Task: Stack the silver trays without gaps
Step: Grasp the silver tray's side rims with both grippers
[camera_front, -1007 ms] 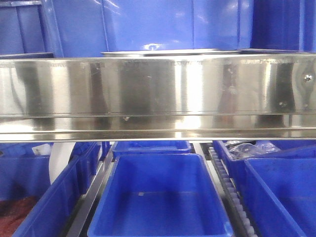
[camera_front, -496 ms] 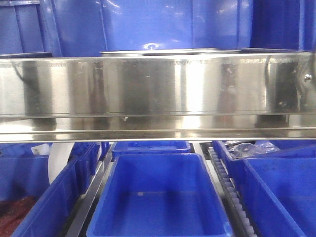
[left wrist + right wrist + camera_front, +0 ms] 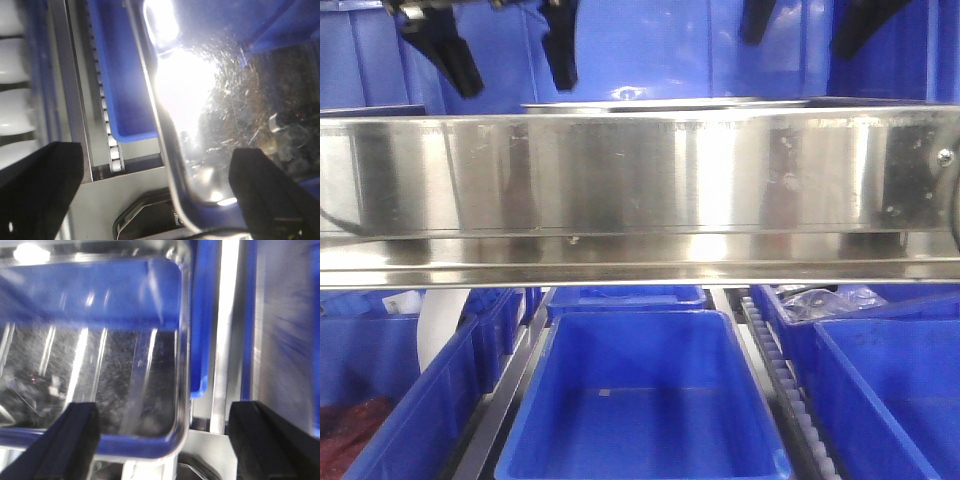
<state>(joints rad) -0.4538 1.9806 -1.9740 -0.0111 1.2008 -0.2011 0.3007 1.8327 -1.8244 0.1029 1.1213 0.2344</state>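
With jaws apart, the left gripper and right gripper are best lowered evenly over the rim of the tray, seemingly at its opposite ends, before being closed.

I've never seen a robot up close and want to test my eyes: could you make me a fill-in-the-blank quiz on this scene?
The left hand and the right hand are both ____. In the front view, both hands hang ____ the steel shelf. The bin under the shelf's middle is coloured ____.
Missing words: open; above; blue.
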